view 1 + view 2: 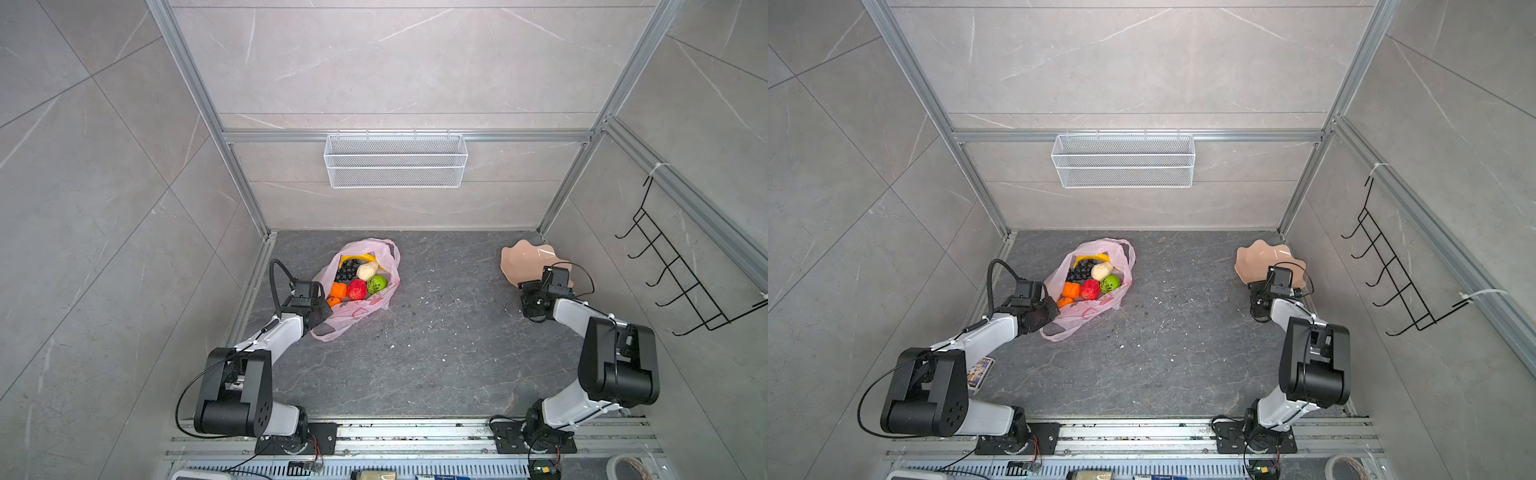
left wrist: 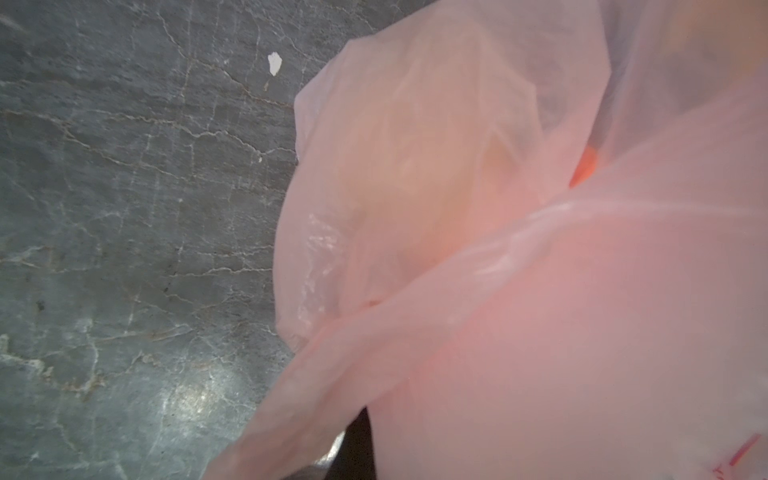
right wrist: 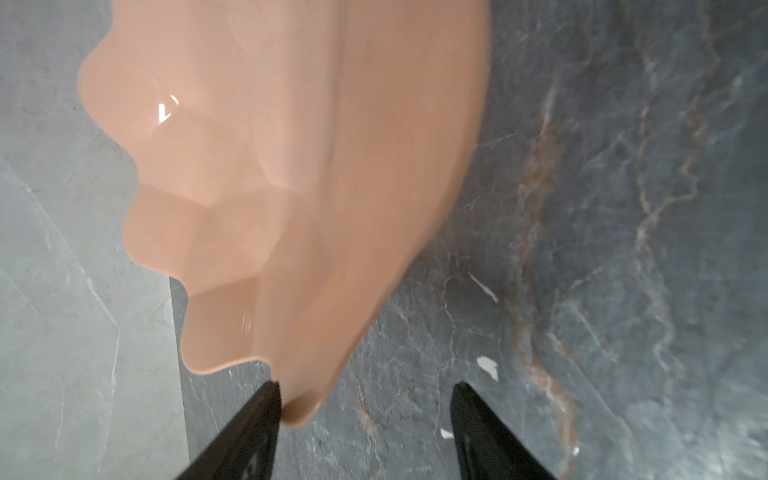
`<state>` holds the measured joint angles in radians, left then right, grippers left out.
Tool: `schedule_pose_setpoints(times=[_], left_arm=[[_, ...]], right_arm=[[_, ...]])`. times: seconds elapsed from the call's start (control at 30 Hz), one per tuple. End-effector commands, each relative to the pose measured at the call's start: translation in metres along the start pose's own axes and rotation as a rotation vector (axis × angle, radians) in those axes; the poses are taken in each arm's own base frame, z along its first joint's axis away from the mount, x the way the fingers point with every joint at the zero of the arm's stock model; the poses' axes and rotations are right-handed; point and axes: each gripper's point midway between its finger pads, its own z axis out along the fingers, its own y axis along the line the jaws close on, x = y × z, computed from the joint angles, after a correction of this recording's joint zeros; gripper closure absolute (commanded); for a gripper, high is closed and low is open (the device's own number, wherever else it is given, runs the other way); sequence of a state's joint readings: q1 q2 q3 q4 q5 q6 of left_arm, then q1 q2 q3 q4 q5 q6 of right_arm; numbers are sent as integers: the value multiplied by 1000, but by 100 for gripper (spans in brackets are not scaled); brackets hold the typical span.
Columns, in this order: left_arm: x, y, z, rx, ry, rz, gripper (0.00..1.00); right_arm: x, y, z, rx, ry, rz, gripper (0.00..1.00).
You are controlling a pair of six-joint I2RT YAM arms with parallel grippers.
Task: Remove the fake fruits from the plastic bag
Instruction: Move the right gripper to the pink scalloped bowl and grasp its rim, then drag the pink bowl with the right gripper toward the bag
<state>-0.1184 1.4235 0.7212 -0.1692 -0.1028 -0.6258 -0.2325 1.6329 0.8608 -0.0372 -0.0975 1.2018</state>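
Observation:
The pale-pink plastic bag (image 1: 357,309) lies open on the dark slab at the left in both top views. The fake fruits show in its mouth: yellow banana (image 1: 362,258), purple grapes (image 1: 348,270), a cream lumpy one (image 1: 367,271), green fruit (image 1: 377,284), red apple (image 1: 357,289) and two oranges (image 1: 338,290). My left gripper (image 1: 322,309) sits at the bag's near-left edge, shut on the film. In the left wrist view the bag (image 2: 540,332) drapes over the jaws and hides them. My right gripper (image 3: 365,390) is open far to the right, away from the bag.
A peach scalloped plate (image 1: 525,257) lies at the back right; its rim (image 3: 303,411) touches one finger of the right gripper. A white wire basket (image 1: 395,160) hangs on the back wall. A black hook rack (image 1: 681,270) hangs on the right wall. A small card (image 1: 980,372) lies beside the left arm.

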Motion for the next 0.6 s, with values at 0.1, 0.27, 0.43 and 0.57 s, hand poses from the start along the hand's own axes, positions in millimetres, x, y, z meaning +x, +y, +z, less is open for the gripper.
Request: schedule_pose_setpoints(times=[0.1, 0.27, 0.43, 0.57], left_arm=[[-8, -2, -1, 7, -33, -11, 100], [-9, -2, -1, 5, -37, -5, 100], [-9, -2, -2, 1, -39, -4, 100], [-9, -1, -3, -2, -43, -5, 100]], right_arm=[[-13, 18, 13, -32, -30, 34, 55], [-16, 15, 22, -9, -31, 52, 63], [-14, 14, 27, -10, -14, 68, 82], [-11, 13, 25, -33, 1, 92, 89]])
